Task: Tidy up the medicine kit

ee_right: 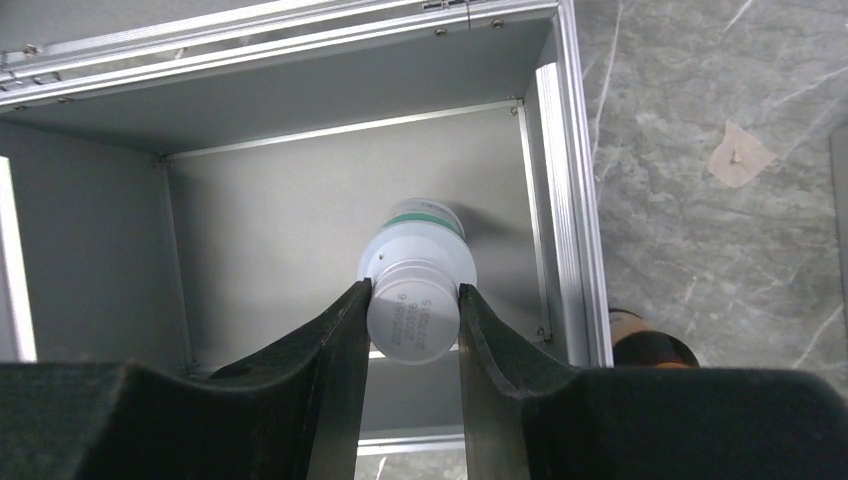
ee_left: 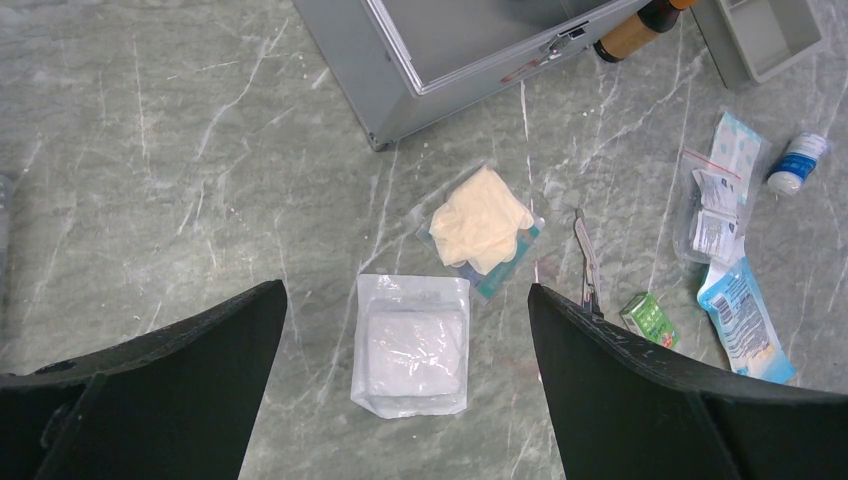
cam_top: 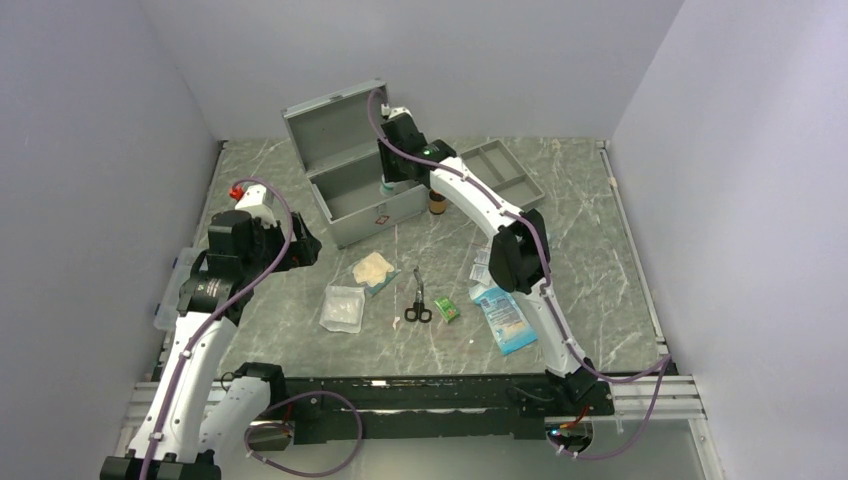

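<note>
**Medicine kit** (cam_top: 352, 190): silver-grey metal case with a red mark on its front wall. It stands with its lid thrown back at the far middle of the marble table (cam_top: 620, 260).

**Right gripper** (ee_right: 413, 292): lowered inside the kit at its right end. The jaws are part-closed and clamped on the cap of the white bottle (ee_right: 420, 245), which has a green band and is upright. I cannot tell whether it touches the kit's floor.

**Left gripper** (ee_left: 405, 292): hovers in front of the kit, off its left corner. The jaws are spread wide with nothing between them.

**Brown bottle** (cam_top: 437, 203): just beside the kit's right front corner.

**Divided tray** (cam_top: 505, 172): grey and shallow, to the right of the kit.

**Cream glove** (ee_left: 482, 230): lies on a clear wrapper, near the kit's front.

**Gauze packet** (ee_left: 412, 345): in front of the kit, beyond the glove.

**Scissors** (cam_top: 418, 300): in front of the kit, right of the glove.

**Small green box** (cam_top: 446, 310): just beside the scissors, on the side away from the glove.

**Blue-white packet** (cam_top: 503, 318): well in front of the kit, off to its right.

**Sachet bag** (ee_left: 715, 215) and **blue-labelled bottle** (ee_left: 797, 163): right of the kit's front, near each other.
</note>
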You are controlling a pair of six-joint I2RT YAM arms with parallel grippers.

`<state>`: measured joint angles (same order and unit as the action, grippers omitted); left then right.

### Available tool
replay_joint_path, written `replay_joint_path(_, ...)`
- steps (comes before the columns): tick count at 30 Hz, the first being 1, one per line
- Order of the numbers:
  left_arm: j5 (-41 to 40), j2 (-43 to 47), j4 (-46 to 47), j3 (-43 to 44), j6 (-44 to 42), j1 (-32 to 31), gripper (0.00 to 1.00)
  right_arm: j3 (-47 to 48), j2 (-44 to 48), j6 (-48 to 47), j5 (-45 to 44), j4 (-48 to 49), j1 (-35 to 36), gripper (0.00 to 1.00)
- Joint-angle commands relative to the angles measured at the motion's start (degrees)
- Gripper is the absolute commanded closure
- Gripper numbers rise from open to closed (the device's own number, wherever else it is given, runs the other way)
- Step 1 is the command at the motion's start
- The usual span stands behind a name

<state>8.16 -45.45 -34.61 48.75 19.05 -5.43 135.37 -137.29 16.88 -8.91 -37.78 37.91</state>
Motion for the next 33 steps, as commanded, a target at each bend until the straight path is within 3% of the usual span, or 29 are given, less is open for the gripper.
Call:
replay_joint_path(1, 0.72, 0.91, 0.86, 1.17, 0.46, 0.23, 0.01, 3.60, -1.67, -0.74, 0.05, 3.41, 0.36, 1.00)
replay_joint_path(15, 0.67, 1.16, 0.78, 1.08, 0.44, 0.24, 0.01, -2.76, 0.16, -1.83, -1.46, 1.34, 1.28, 1.00)
replay_joint_path(24, 0.98, 1.27, 0.95, 0.99, 0.54, 0.22, 0.01, -12.37, 7.29, -3.06, -3.33, 2.29, 2.93, 1.00)
replay_joint_path(33, 1.14, 1.20, 1.04, 0.99, 0.55, 0.22, 0.01, -15.96, 10.86, -3.40, -2.98, -0.17, 3.62, 1.00)
